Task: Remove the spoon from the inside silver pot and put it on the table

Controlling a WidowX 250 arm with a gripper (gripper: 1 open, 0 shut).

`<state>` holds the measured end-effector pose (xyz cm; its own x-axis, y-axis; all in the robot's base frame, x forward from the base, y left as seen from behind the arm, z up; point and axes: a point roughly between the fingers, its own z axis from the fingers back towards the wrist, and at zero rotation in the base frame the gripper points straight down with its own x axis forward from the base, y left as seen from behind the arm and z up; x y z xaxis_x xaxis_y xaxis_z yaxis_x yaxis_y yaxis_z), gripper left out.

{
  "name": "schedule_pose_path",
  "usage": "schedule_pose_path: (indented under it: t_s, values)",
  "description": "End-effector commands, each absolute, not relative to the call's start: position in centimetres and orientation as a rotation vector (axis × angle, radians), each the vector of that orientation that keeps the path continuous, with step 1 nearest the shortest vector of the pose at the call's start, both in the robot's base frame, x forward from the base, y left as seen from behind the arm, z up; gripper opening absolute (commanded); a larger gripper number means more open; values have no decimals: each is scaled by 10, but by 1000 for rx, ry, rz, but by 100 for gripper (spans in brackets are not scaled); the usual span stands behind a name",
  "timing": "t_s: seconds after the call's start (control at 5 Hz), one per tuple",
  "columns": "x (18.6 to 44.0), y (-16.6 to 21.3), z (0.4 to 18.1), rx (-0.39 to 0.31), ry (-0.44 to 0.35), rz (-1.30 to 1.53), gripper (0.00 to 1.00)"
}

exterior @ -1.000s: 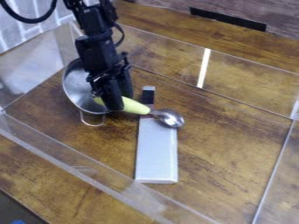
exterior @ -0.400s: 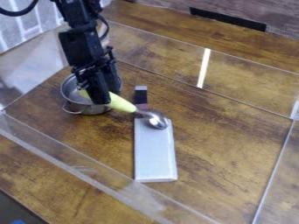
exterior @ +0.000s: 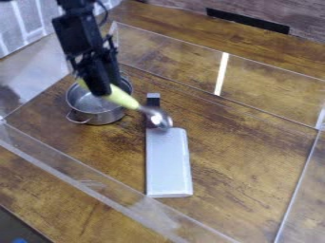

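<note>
- The fingers [exterior: 109, 87] are clamped on the yellow handle of the spoon [exterior: 131, 102], gripping it near its upper end.
- The spoon hangs in the air, tilted, handle up toward 10 o'clock and metal bowl down toward 4 o'clock.
- Its shiny bowl sits just above the far end of the white block [exterior: 169, 163]; whether the two touch cannot be told.
- The pot [exterior: 91, 106] stands on the bench [exterior: 241, 161] at about 9 o'clock from the spoon, directly under the dark arm; its inside is partly hidden by the fingers.
- A small dark piece [exterior: 152, 99] stands just at 12 o'clock of the spoon's bowl, near the block's far end.
- The block lies flat, running toward 6 o'clock from the spoon.
- Clear walls [exterior: 76, 176] edge the bench.
</note>
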<state>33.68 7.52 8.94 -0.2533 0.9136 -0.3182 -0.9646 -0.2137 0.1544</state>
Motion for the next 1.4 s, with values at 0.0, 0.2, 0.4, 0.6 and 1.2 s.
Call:
schedule_pose_path:
  t_s: [0.0, 0.2, 0.4, 0.6, 1.2]
  values:
    - [345, 86, 138, -245, 299, 1811, 0]
    - [352, 69, 142, -253, 309, 1818, 0]
    - [358, 55, 134, -254, 316, 1823, 100]
    - [361, 56, 129, -256, 321, 1821, 100]
    - [365, 49, 102, -248, 331, 1827, 0]
